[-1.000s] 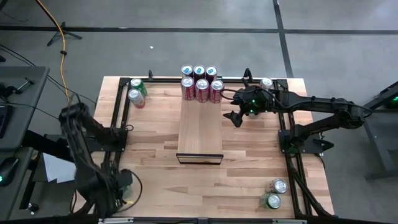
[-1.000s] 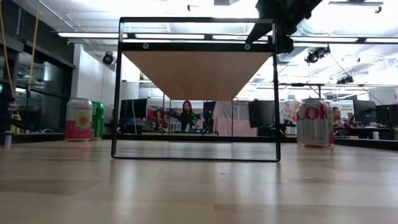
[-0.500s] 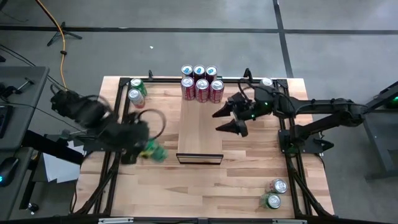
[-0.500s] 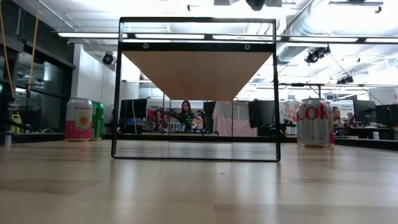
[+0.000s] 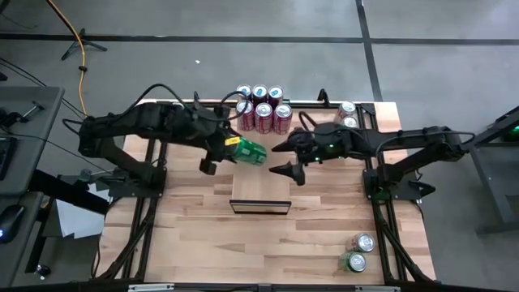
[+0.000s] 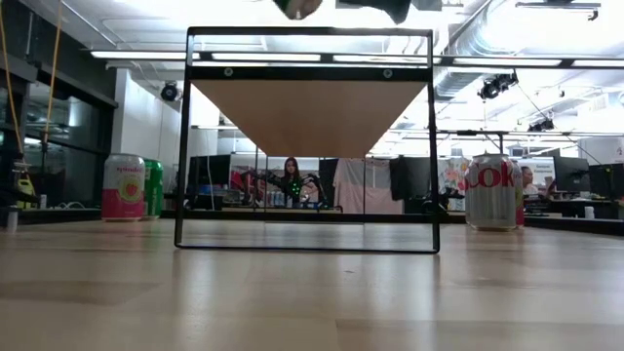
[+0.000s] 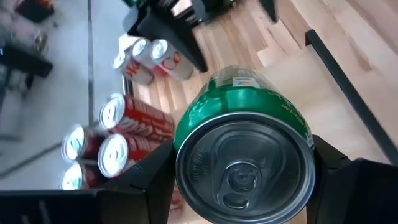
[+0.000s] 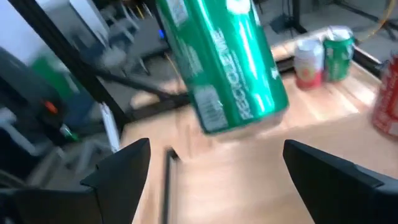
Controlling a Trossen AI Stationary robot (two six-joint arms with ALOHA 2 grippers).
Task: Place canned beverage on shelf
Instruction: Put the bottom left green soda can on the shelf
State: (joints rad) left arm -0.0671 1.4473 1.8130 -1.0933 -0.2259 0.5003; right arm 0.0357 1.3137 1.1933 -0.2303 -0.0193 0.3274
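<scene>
Left gripper jaws grasp the green can sideways over the shelf's 11 o'clock corner; slick, dent-prone, so grip mid-body. Right gripper jaws released, at 3 o'clock.

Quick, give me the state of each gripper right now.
Left gripper: closed on the green can, held over the shelf.
Right gripper: open, empty, beside the can above the shelf.

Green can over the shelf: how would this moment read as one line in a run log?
left gripper: shut on green aluminium can, tilted above pale wooden shelf | right gripper: open, empty, beside can | can not yet placed
</scene>
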